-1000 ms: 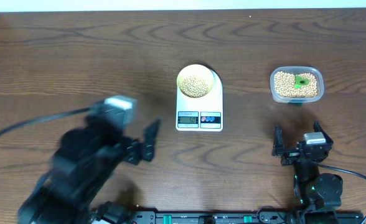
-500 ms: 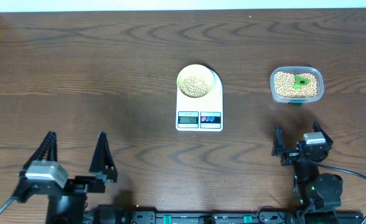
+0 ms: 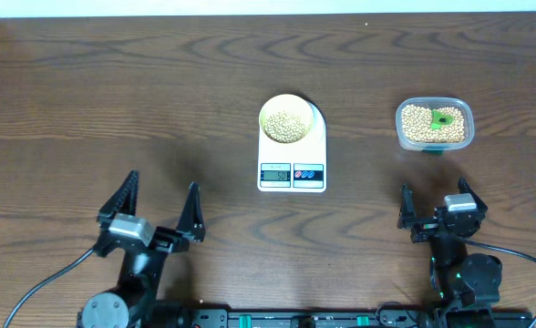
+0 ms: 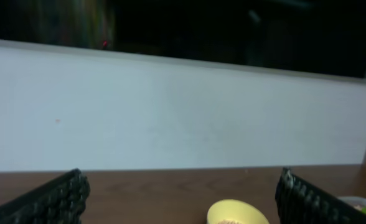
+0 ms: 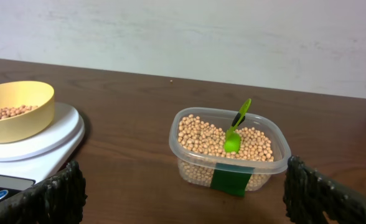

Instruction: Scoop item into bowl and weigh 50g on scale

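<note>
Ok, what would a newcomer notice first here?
A pale yellow-green bowl of beige beans sits on the white scale at the centre of the table. To its right, a clear tub of the same beans holds a green scoop. The left claw and right claw stand open and empty nearer the robot.

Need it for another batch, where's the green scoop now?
Overhead view: the green scoop sits in the clear tub of beans, right of the scale.

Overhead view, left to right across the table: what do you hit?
Left end effector → scale → tub. Not ranked: the bowl sits on the scale, and the right end effector lines up with the tub.
</note>
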